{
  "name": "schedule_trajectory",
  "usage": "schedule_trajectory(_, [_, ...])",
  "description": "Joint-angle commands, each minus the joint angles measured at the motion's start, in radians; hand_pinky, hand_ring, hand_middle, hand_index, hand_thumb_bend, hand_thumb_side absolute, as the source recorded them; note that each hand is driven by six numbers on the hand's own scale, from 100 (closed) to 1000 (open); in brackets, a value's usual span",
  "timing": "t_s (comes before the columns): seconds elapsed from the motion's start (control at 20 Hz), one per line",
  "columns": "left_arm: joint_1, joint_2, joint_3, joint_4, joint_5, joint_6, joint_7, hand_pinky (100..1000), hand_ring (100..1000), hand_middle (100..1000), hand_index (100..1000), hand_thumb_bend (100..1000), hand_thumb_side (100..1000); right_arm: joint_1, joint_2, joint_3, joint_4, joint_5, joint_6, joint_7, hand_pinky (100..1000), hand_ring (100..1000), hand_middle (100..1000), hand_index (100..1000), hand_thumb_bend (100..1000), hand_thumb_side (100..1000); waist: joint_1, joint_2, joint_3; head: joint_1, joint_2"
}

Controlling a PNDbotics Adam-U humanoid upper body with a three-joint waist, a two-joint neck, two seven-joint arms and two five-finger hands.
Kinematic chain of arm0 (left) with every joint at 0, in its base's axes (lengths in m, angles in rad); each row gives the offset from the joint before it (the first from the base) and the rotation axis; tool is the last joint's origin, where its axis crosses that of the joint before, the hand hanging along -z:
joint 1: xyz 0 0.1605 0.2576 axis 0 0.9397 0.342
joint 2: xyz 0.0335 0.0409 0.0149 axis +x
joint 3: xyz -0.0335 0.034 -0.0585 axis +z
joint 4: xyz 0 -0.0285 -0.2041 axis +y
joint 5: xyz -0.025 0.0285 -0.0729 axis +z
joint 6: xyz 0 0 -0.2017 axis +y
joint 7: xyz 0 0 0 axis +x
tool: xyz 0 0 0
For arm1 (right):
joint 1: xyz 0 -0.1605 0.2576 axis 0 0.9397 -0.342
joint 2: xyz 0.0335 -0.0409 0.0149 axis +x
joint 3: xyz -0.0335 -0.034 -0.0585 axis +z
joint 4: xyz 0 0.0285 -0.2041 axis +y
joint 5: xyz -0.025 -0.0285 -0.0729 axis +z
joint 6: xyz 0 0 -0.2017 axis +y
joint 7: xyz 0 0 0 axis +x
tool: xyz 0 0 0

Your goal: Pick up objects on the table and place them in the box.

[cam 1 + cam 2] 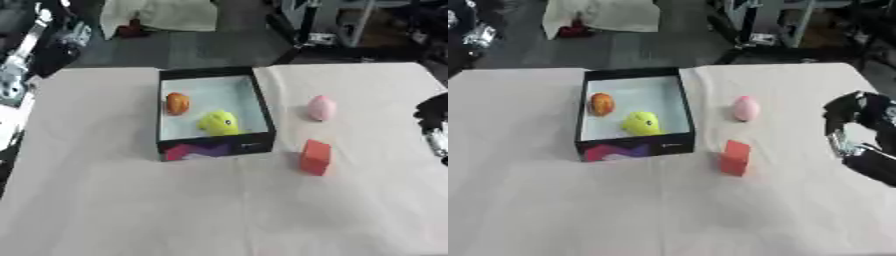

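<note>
Box (633, 146), black outside with a pale lining, sits open on the cloth-covered table (623, 210), left of centre; its near wall carries a pink and purple patch and a small pale mark beside it, neither readable as writing; inside lie two things, an orange rounded object (602, 104) against the left wall and a yellow rounded toy (642, 123) near the front, slightly apart from each other; outside the box, to its right, a pink egg-shaped object (745, 108) rests on the cloth level with the box's middle, and a red block (734, 157) stands upright nearer the viewer, just beyond the box's front right corner, touching neither the box nor the pink object; the robot's right hand (857, 129), black with silver parts, enters from the right edge and hangs above the table well apart from the pink object and the red block; it holds nothing, but whether its fingers are straight or curled cannot be told; the left hand shows at the top left corner.
</note>
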State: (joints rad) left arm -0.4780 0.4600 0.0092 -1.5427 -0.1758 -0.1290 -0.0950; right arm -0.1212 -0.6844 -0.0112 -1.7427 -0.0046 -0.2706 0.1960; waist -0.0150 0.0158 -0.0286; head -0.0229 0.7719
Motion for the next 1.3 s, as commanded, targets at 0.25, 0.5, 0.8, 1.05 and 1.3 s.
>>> schedule_trajectory(0.25, [0.122, -0.079, 0.061, -0.14, 0.043, 0.05, 0.039, 647, 526, 569, 801, 100, 859, -0.266, -0.119, 0.076, 0.353, 0.039, -0.006, 0.213, 726, 883, 873, 789, 100, 198, -0.007, 0.017, 0.024, -0.042, -0.002])
schedule_trajectory(0.5, [0.182, -0.144, 0.063, -0.177, 0.056, 0.061, 0.038, 644, 518, 559, 798, 100, 885, -0.456, -0.062, 0.108, 0.6, 0.226, -0.034, 0.286, 775, 941, 939, 849, 100, 214, 0.005, 0.029, 0.049, -0.083, -0.002])
schedule_trajectory(0.8, [0.19, -0.168, 0.047, -0.188, 0.057, 0.066, 0.012, 644, 514, 554, 794, 100, 886, -0.563, 0.016, 0.106, 0.804, 0.387, -0.074, 0.275, 797, 957, 954, 857, 100, 322, 0.017, 0.036, 0.07, -0.116, -0.002])
schedule_trajectory(1.05, [0.189, -0.184, 0.038, -0.198, 0.051, 0.063, -0.002, 645, 514, 552, 794, 100, 882, -0.614, 0.062, 0.097, 0.913, 0.502, -0.062, 0.177, 801, 957, 955, 864, 100, 346, 0.023, 0.038, 0.087, -0.14, -0.002])
schedule_trajectory(1.3, [0.19, -0.193, 0.032, -0.2, 0.045, 0.064, -0.011, 645, 514, 552, 794, 100, 884, -0.627, 0.094, 0.099, 0.962, 0.569, -0.056, 0.123, 804, 954, 954, 867, 100, 432, 0.024, 0.039, 0.095, -0.156, -0.002])
